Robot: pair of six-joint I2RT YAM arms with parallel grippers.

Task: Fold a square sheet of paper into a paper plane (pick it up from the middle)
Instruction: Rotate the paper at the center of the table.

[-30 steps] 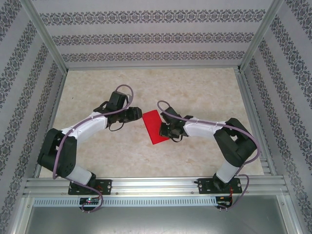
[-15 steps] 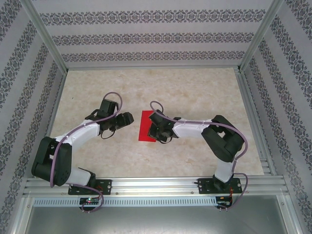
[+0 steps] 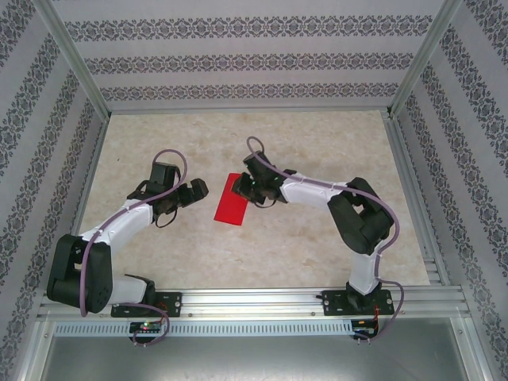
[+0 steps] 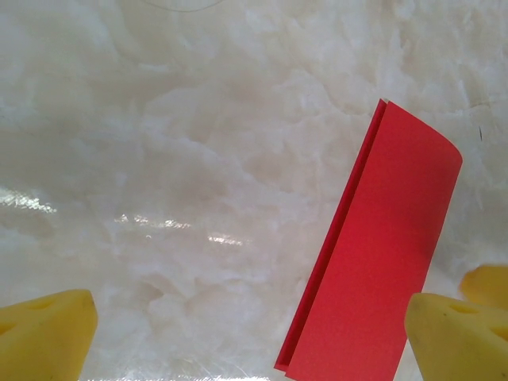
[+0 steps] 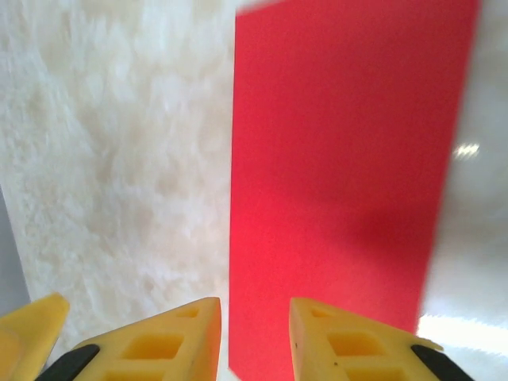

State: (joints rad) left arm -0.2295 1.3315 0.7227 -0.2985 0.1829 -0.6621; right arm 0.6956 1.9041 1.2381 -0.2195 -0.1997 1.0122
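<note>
Top external view shows the sheet of paper [image 3: 232, 208] lying flat in the middle of the worktop [image 3: 317, 254], folded once into a narrow double-layered strip. Only the first crease looks done; the nose folds and wings remain. The left end effector [image 3: 198, 189] stands released just left of it. The right end effector [image 3: 243, 189] hovers over its far end, slightly parted, grasping nothing.

you have bright, even light from overhead, and the top view is sharp with only faint shadows. on your left wrist view white glare streaks cross the glossy table [image 4: 159, 159]. on the right wrist view the square sheet of paper [image 5: 341, 182] looks soft and blurred, with glare beside it.
</note>
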